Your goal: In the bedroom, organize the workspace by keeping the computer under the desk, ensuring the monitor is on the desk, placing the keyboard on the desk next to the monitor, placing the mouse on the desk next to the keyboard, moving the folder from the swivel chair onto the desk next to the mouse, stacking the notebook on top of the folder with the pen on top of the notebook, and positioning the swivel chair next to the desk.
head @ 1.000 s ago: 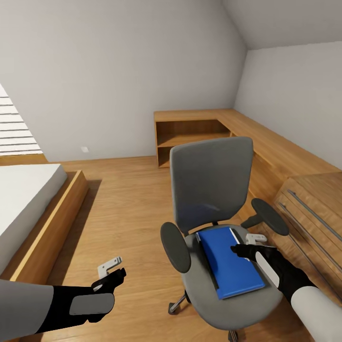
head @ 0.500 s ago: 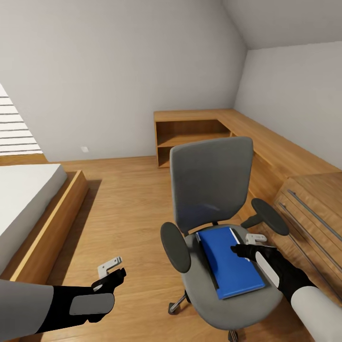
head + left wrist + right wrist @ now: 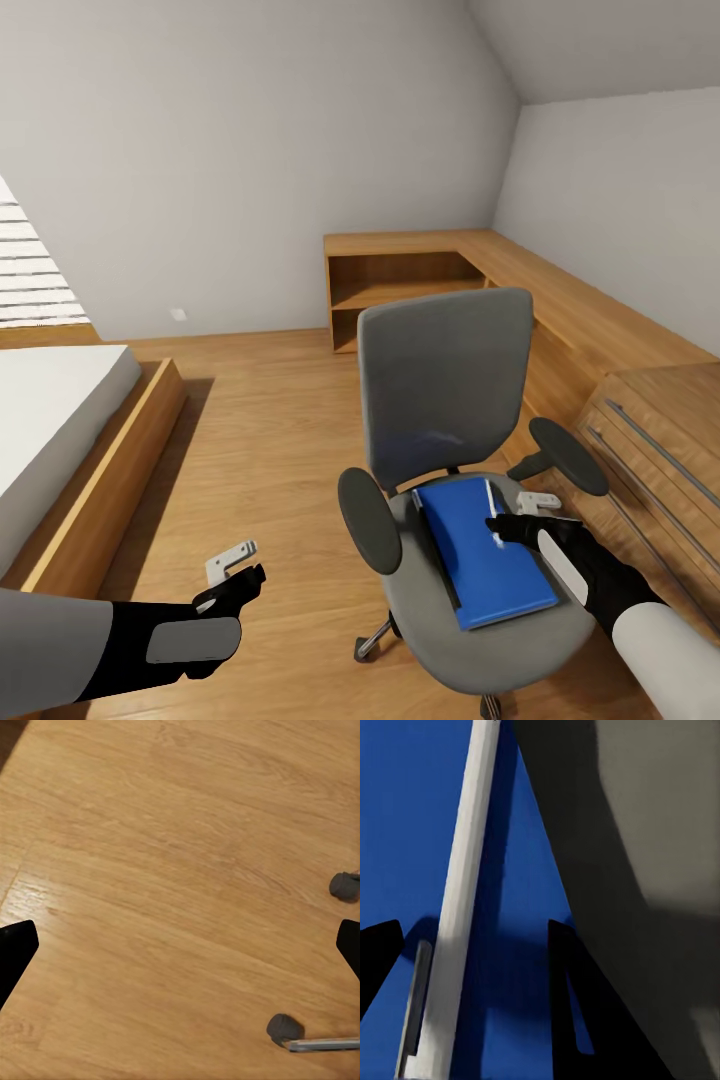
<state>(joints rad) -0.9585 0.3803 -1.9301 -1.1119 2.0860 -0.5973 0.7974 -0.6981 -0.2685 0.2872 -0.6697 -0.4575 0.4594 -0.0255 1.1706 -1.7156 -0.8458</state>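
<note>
The swivel chair (image 3: 446, 385) is finished in grey fabric with black armrests. The folder (image 3: 480, 556) is bright blue with a white pen lying on it. The floor (image 3: 270, 450) is light wood with visible grain. The walls (image 3: 250, 150) are plain white. The dresser (image 3: 650, 410) is light wood with silver bar handles.

Matt grey fabric on the swivel chair (image 3: 445, 385) seat and back, smooth black plastic armrests. Bright blue folder (image 3: 480, 545) under the right end effector (image 3: 508, 512), smooth and faintly glossy, with a white pen lying on it. Light wood floor (image 3: 172, 870) beneath the left end effector (image 3: 232, 572), grained with soft sheen. Dull grey castors (image 3: 345, 885).
</note>
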